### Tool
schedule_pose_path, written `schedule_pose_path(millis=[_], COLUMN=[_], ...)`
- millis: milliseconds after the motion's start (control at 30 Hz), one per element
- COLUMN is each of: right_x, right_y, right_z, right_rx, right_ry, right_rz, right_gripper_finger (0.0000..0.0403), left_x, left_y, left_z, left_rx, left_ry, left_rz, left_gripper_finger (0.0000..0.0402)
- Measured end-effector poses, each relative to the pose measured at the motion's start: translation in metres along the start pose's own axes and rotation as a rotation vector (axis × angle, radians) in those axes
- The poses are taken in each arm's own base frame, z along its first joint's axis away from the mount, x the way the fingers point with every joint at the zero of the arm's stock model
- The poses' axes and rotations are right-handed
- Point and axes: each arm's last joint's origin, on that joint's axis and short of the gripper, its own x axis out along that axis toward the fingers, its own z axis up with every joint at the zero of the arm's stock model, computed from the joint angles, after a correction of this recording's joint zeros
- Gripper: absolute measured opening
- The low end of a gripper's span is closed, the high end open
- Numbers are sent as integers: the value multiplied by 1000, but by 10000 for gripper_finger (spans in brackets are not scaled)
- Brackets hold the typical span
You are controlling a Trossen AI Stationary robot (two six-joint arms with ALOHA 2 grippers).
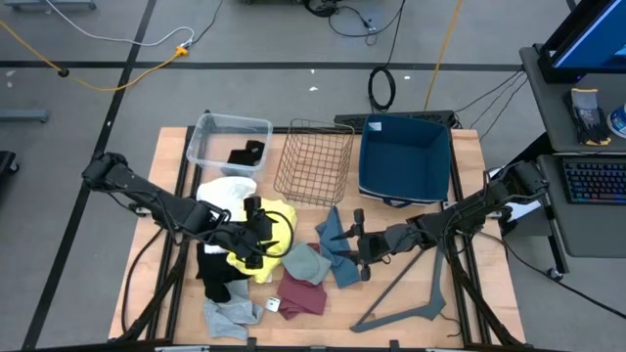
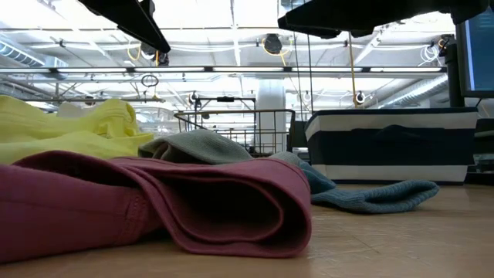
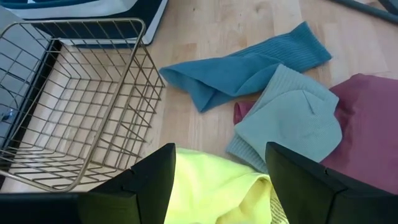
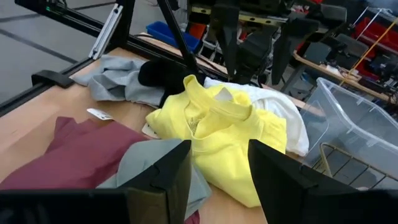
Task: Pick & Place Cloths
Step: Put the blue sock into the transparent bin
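- The left gripper hangs over the yellow cloth near the middle of the table. Its jaws stand apart with nothing between them; in the left wrist view the yellow cloth fills the gap directly below the two dark fingers.
- The right gripper sits over the blue cloth, jaws partly open and holding nothing. From it the yellow cloth lies at about 9 o'clock in the high view, well apart, with the grey-green cloth between.
- Governing relation: the yellow cloth lies straight under the left jaws, so the left arm is clearly the nearer one. The cloth is bunched; its longer run goes roughly from 1 o'clock to 7 o'clock in the high view. Judgement: a plain descent and pinch should serve.
- Other cloths: maroon cloth at 5 o'clock from the yellow one, white cloth at 11 o'clock, black cloth at 8 o'clock, light grey cloth at 7 o'clock.
- Receptacles lie toward 12 o'clock: clear bin, wire basket, blue bin. Which is intended cannot be told.
- Risk, as judgement: the yellow cloth overlaps the black and touches the grey-green, so a deep pinch may lift a neighbour.
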Motion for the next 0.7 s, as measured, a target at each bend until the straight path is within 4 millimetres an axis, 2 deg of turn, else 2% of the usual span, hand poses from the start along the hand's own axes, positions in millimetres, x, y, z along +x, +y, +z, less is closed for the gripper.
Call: schedule_pose_path(millis=[267, 567, 700], right_x=[-1, -3, -3], right_y=[-1, 10, 9], right_z=[-4, 1, 2], right_rx=[47, 38, 66], right_ry=[59, 7, -8], right_rz=[-105, 33, 31], right_gripper_finger=[153, 153, 153], left_x=[0, 0, 0], left_y=[0, 1, 1], left_z=[0, 0, 0], left_rx=[7, 24, 32], left_ry=[-1, -3, -3], left_rz=[11, 27, 27], left_gripper_finger=[250, 250, 250])
